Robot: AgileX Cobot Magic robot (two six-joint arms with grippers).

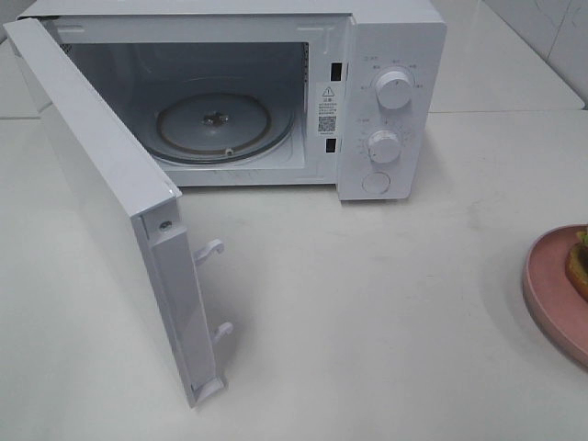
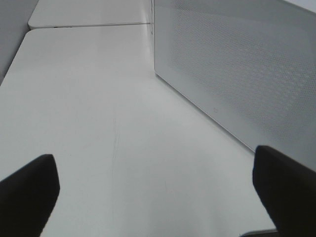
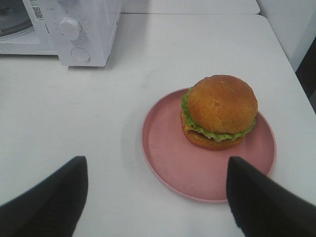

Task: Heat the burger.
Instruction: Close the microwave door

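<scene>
The burger (image 3: 218, 111), with a glossy brown bun and green lettuce, sits on a round pink plate (image 3: 168, 153). In the high view only a sliver of the burger (image 1: 579, 262) and the plate (image 1: 551, 294) show at the right edge. My right gripper (image 3: 155, 197) hangs open above the table just short of the plate, nothing between its fingers. My left gripper (image 2: 155, 190) is open over bare table beside the microwave's door (image 2: 237, 74). Neither gripper shows in the high view.
A white microwave (image 1: 390, 101) stands at the back with its door (image 1: 110, 193) swung wide open toward the front left, glass turntable (image 1: 220, 124) visible inside. Two knobs (image 1: 393, 90) are on its right panel. White table (image 1: 367, 322) lies between microwave and plate.
</scene>
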